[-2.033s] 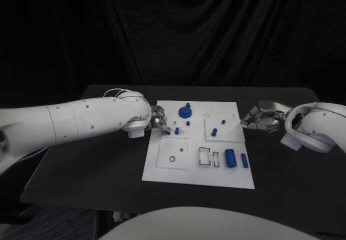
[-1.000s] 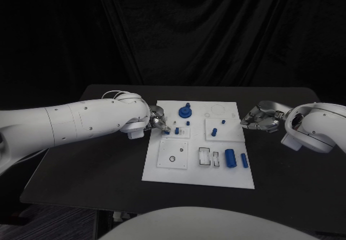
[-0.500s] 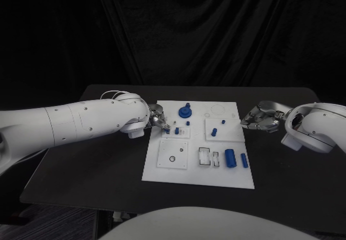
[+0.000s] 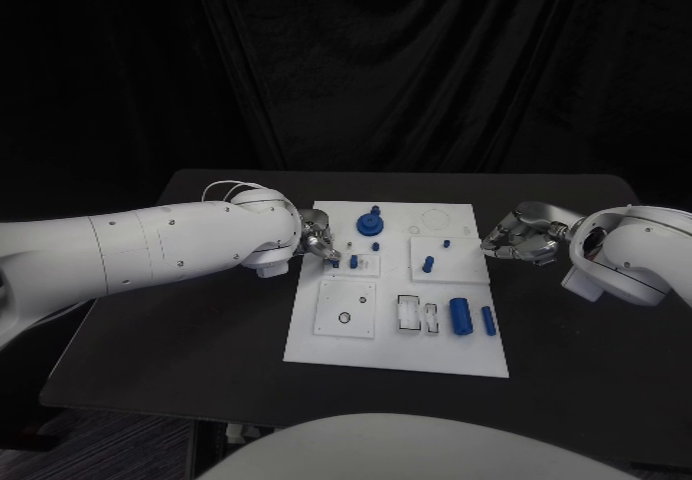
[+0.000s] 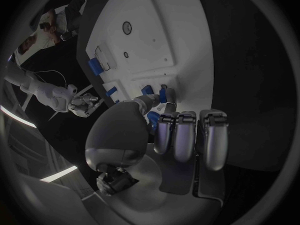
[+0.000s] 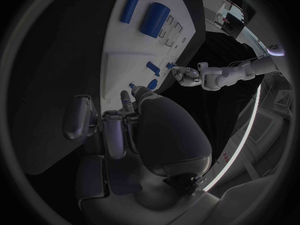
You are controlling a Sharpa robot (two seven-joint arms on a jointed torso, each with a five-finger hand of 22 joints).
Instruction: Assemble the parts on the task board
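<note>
The white task board (image 4: 389,345) lies in the middle of the black table. My left hand (image 4: 320,248) is at the board's left edge and pinches a small blue peg (image 4: 335,263) between thumb and finger over a small square plate; the left wrist view shows the same peg (image 5: 163,96) at the fingertips (image 5: 167,116). A second peg (image 4: 353,261) stands just beside it. My right hand (image 4: 519,238) hovers off the board's right edge with its fingers curled in and nothing in them. A blue round knob (image 4: 371,223) stands near the board's far edge.
A thick blue cylinder (image 4: 460,314) and a thinner one (image 4: 489,320) lie at the board's near right. More small pegs (image 4: 428,264) stand in the middle right plate. A round hole (image 4: 343,319) and rectangular slots (image 4: 410,313) sit in the near half.
The left arm has shifted a little while its hand stays at the same small plate with the peg. The right hand has not moved.
</note>
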